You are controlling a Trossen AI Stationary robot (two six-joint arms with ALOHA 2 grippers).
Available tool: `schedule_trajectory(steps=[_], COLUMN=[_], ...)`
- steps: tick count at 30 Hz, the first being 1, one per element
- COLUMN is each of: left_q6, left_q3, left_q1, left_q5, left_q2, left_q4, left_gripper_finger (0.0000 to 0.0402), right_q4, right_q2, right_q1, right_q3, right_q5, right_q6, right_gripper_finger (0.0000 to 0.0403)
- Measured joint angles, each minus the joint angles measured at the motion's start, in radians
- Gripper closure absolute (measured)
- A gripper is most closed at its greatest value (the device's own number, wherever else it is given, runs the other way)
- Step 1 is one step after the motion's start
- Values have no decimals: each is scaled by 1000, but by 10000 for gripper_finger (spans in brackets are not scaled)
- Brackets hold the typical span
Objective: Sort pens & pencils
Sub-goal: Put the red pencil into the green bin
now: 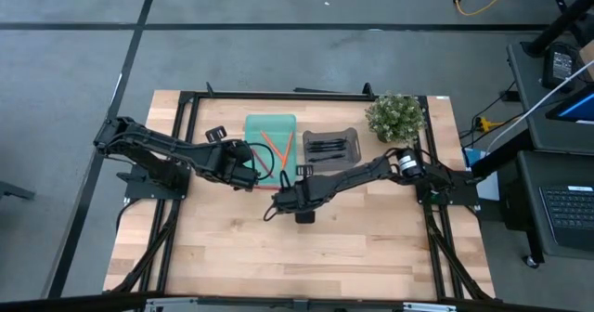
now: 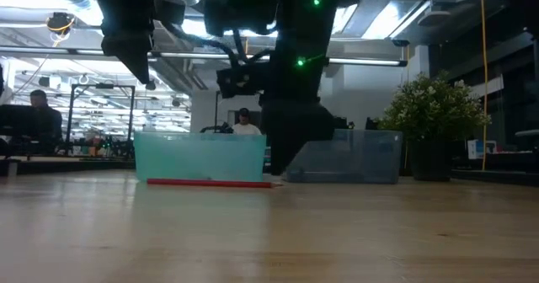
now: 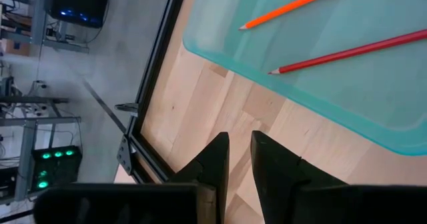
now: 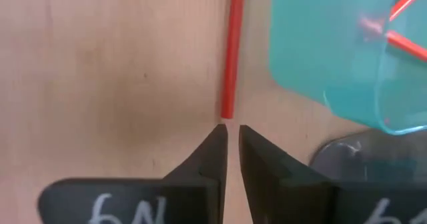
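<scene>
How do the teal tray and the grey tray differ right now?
The teal tray holds orange and red pencils; the grey tray holds black pens. The teal tray sits nearer the left gripper, the grey tray beside the plant. Both are translucent, low-walled trays.

A grey floor (image 1: 278,61) crossed by dark lines surrounds the wooden bench (image 1: 306,256), with a yellow cable (image 1: 483,1) lying on it. Beyond, ceiling strip lights (image 2: 50,18) brighten an open workshop where 2 people (image 2: 246,125) sit.
</scene>
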Motion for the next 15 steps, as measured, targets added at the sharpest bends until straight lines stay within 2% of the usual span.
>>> schedule_trajectory(steps=[15], left_q6=[0], left_q3=[0], left_q1=[0], left_q5=[0], left_q2=[0], left_q4=[0], left_gripper_finger=[343], right_q4=[30], right_q2=[0], right_q1=[-37], right_q3=[-31], right_q5=[-2], right_q6=[-2], right_gripper_finger=[361])
